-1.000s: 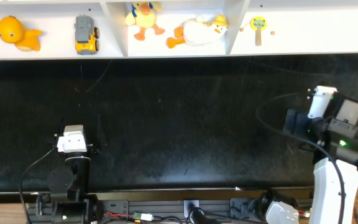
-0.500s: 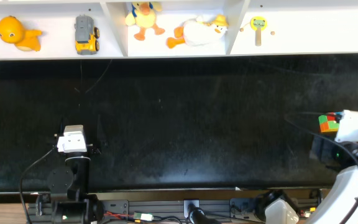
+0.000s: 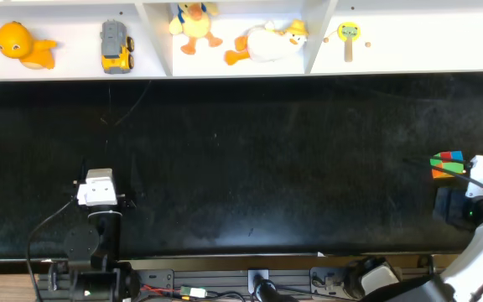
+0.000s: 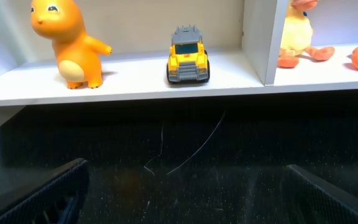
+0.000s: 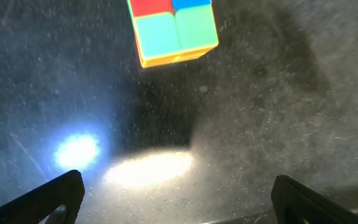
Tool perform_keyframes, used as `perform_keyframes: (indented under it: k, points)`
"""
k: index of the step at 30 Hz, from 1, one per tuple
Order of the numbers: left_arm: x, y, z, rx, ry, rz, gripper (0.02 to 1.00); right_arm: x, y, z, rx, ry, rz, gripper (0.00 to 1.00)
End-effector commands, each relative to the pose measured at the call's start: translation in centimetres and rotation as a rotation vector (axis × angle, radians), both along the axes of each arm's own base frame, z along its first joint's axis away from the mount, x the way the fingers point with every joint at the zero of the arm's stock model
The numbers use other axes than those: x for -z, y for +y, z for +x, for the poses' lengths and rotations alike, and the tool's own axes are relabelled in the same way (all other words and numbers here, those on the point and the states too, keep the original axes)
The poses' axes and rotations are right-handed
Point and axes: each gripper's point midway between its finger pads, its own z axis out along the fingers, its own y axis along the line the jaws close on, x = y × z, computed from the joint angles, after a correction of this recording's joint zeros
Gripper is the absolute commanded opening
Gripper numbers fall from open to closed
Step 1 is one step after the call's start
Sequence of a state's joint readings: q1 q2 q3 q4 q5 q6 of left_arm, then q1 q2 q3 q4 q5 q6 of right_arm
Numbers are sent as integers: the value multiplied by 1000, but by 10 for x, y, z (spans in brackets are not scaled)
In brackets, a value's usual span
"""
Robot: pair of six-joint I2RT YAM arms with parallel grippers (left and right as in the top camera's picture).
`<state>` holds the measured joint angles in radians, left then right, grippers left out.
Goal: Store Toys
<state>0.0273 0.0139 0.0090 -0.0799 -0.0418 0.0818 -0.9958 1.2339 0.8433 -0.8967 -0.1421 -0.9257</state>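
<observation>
Multicoloured cube (image 5: 173, 28): lies on the black tabletop (image 3: 241, 168) at its right side, well apart from the white shelf (image 3: 409, 63) along the far edge.
Right claw (image 5: 176, 183): fingers wide apart with nothing between them. The cube sits ahead of the gap, not inside it.
Left claw (image 4: 185, 177): fingers also apart and empty, facing the shelf.
Shelf: holds an orange figure (image 4: 70, 43), a truck (image 4: 188, 56), a yellow plush (image 3: 195, 23) and a small toy (image 3: 348, 35).
Gap: closing from this spot would likely catch only air, since the cube is off the line between the fingers.
Fingertip: a descent that is not centred first could land a tip on the cube and shove it away across the tabletop.
Cube faces: they look smooth and sit slightly turned against the finger line, so a pinch on corners could spin or squirt the cube out.
Divider (image 3: 321, 38): on the carry, a low approach could clip the shelf lip or this wall, or knock the small toy beside it.
</observation>
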Motion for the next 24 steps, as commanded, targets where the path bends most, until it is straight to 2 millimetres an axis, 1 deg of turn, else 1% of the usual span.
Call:
perform_keyframes:
  k: [1,2,13,22,24]
  points:
    - [-1,1,-1,-3,-6,16,998,-3,-16,12,-37,-28,-13,974]
    - [-1,1,-1,-3,-6,16,998,-1,-20,19,-47,-41,2,976]
    - [-1,1,-1,-3,-6,16,998,3,-33,48,-107,-97,36,993]
    - [-1,1,-1,-3,-6,16,996,14,-30,66,-154,-99,42,998]
    - [-1,1,-1,-3,-6,16,998,14,-25,71,-172,-115,59,998]
